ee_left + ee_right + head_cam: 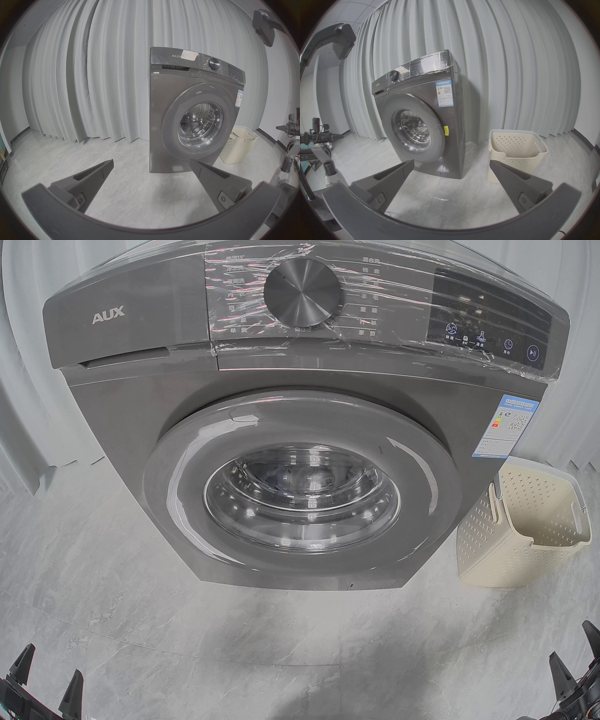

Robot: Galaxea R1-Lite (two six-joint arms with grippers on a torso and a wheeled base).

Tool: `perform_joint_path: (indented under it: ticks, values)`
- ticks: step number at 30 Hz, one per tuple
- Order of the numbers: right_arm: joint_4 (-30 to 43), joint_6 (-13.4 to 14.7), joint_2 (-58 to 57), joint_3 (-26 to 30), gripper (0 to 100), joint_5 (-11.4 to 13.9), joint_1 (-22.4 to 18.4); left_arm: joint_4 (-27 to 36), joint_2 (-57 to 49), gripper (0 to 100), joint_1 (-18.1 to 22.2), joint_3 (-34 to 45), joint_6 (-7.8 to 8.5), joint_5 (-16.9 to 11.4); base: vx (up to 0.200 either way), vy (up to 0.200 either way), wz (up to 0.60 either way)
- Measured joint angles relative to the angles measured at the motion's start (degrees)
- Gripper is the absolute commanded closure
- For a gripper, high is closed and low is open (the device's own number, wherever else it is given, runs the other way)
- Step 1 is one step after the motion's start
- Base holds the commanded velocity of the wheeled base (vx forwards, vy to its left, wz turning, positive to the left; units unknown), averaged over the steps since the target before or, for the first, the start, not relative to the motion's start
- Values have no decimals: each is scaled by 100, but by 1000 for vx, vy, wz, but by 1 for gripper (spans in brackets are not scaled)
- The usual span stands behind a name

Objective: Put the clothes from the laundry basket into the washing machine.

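Washing machine (300, 427) closed; laundry basket (525, 534) just beside it for short transfer, looks empty; left gripper (52, 660), right gripper (570, 640) spread, unloaded.

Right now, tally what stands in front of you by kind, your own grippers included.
Washing machine: 1
Laundry basket: 1
Grippers: 2, the left gripper and the right gripper, both with fingers open
Total: 4
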Motion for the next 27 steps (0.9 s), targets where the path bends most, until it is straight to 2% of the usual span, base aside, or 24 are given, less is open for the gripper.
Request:
perform_joint_path:
  ticks: [4, 8, 12, 17, 19, 23, 27]
  values:
    - [0, 65, -96, 0, 0, -466, -6, 0, 0, 0, 0, 0, 2, 0, 0, 0, 0]
    - [27, 205, -140, 0, 0, -783, -15, -2, 0, 0, 0, 0, 2, 0, 0, 0, 0]
    - [60, 213, -162, 0, 0, -761, -17, -2, 0, 0, 0, 0, 2, 5, 0, 0, 0]
    - [89, 188, -171, 0, 0, -446, -15, 0, 0, 0, 0, 0, 2, 0, 0, 0, 0]
    - [104, 119, -173, 2, 0, -532, -17, 0, 0, 0, 0, 0, 2, 0, 0, 0, 0]
    - [319, -26, -173, 2, 0, -918, -24, -2, 0, 0, 0, 0, -6, 2, 0, 0, 0]
    - [485, -48, -171, 2, 0, -1042, -15, -2, 0, 0, 0, 0, -28, 7, 0, 0, 0]
